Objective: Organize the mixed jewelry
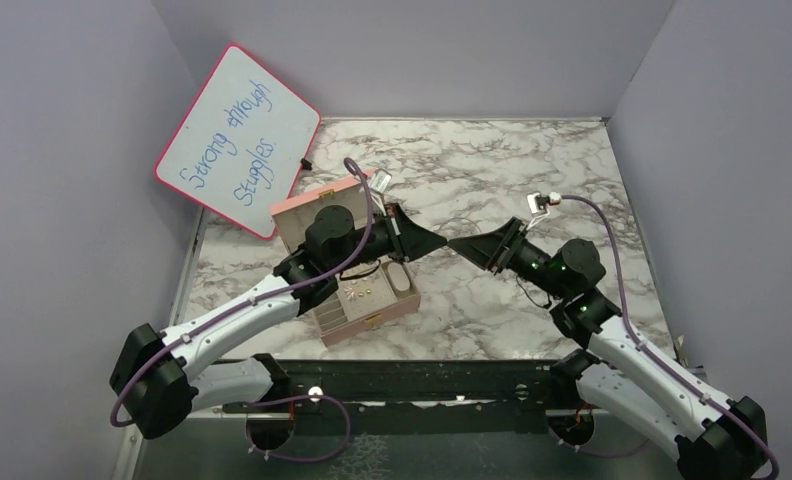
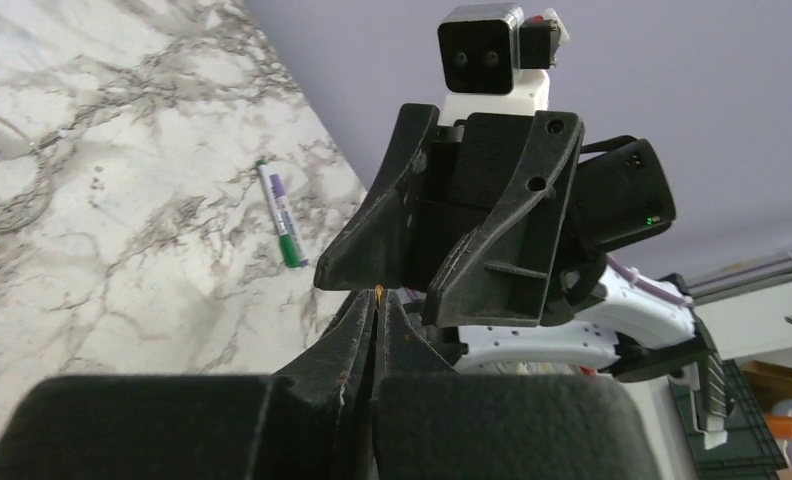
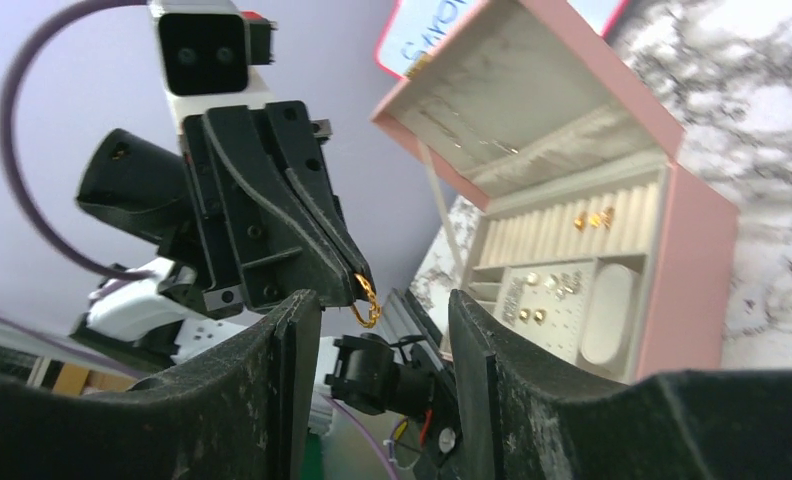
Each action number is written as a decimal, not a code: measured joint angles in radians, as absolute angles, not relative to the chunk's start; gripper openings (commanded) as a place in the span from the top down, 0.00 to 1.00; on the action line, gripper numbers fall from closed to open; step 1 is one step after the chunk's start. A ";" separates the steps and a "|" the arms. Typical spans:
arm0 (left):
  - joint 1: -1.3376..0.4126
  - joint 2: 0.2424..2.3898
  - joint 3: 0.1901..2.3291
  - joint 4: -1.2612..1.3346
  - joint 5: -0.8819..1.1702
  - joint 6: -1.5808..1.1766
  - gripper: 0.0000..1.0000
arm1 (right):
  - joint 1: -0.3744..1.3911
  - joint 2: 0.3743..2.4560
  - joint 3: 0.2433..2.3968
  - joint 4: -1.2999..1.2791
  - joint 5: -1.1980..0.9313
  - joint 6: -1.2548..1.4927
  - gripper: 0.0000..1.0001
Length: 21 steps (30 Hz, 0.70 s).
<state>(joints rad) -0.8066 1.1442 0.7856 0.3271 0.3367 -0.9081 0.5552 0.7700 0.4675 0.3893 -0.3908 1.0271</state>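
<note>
**Right gripper [image 1: 456, 244] spread wide around a gold ring [image 3: 366, 304] pinched by the left gripper [image 3: 360, 283]**

Right-hand fingers [image 3: 290, 345] fill the bottom of the right wrist view, standing well apart. The gold ring hangs in the gap between them, closer to the finger on the left of that view. Whether it touches that finger cannot be told. The ring dangles from the very tips of the left gripper, whose jaws are clamped on it. In the left wrist view those jaws are pressed together with only a glint of gold at the tip. Seen from above, the two grippers meet tip to tip over the marble table [image 1: 532, 180], just right of the pink box [image 1: 404, 306].

The box stands open with its lid [image 3: 532, 90] tilted back. A few gold pieces [image 3: 592, 218] sit in its ring rolls, and small studs [image 3: 544, 296] lie in the compartment in front of them. The left arm crosses above the box and hides part of it from the top camera.

A green-and-white pen [image 2: 280, 213] lies on the marble well away from both grippers. A pink-framed whiteboard [image 1: 237, 140] leans against the wall behind the box.
</note>
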 measured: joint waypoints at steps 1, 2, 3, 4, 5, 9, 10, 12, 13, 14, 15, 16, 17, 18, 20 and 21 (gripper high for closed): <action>-0.806 1.135 0.792 0.327 0.347 -0.913 1.00 | 0.555 0.762 0.472 0.403 -0.397 1.029 0.46; -0.806 1.125 0.797 0.329 0.359 -0.919 1.00 | 0.555 0.753 0.476 0.414 -0.403 1.029 0.47; -0.806 1.117 0.802 0.329 0.371 -0.922 1.00 | 0.555 0.744 0.481 0.427 -0.411 1.032 0.49; -0.806 1.112 0.806 0.329 0.380 -0.924 1.00 | 0.555 0.736 0.487 0.441 -0.421 1.034 0.51; -0.806 1.105 0.810 0.331 0.394 -0.927 1.00 | 0.555 0.728 0.491 0.460 -0.433 1.038 0.52; -0.806 1.084 0.812 0.338 0.436 -0.931 1.00 | 0.555 0.715 0.495 0.534 -0.480 1.057 0.55; -0.806 1.080 0.812 0.342 0.446 -0.932 1.00 | 0.555 0.715 0.498 0.545 -0.490 1.059 0.55; -0.806 1.073 0.812 0.350 0.463 -0.933 1.00 | 0.555 0.717 0.503 0.564 -0.508 1.058 0.54; -0.806 1.069 0.812 0.353 0.468 -0.933 1.00 | 0.555 0.717 0.503 0.574 -0.515 1.058 0.54; -0.806 1.065 0.812 0.356 0.474 -0.934 1.00 | 0.555 0.717 0.503 0.582 -0.521 1.058 0.54; -0.806 1.061 0.812 0.361 0.479 -0.934 1.00 | 0.555 0.719 0.503 0.588 -0.526 1.058 0.54; -0.806 1.058 0.812 0.365 0.484 -0.935 1.00 | 0.555 0.722 0.503 0.595 -0.532 1.058 0.53; -0.806 1.056 0.812 0.369 0.488 -0.935 1.00 | 0.555 0.727 0.503 0.606 -0.540 1.058 0.53; -0.806 1.055 0.812 0.375 0.492 -0.936 1.00 | 0.555 0.735 0.503 0.616 -0.548 1.058 0.54; -0.806 1.053 0.812 0.383 0.499 -0.936 1.00 | 0.555 0.755 0.503 0.639 -0.569 1.060 0.57; -0.806 1.053 0.812 0.386 0.502 -0.938 1.00 | 0.555 0.767 0.503 0.651 -0.581 1.063 0.60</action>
<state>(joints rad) -0.8062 1.0534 0.8120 0.3862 0.5018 -0.9382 0.5552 0.7666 0.5026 0.6510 -0.5808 1.0634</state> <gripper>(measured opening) 0.005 0.460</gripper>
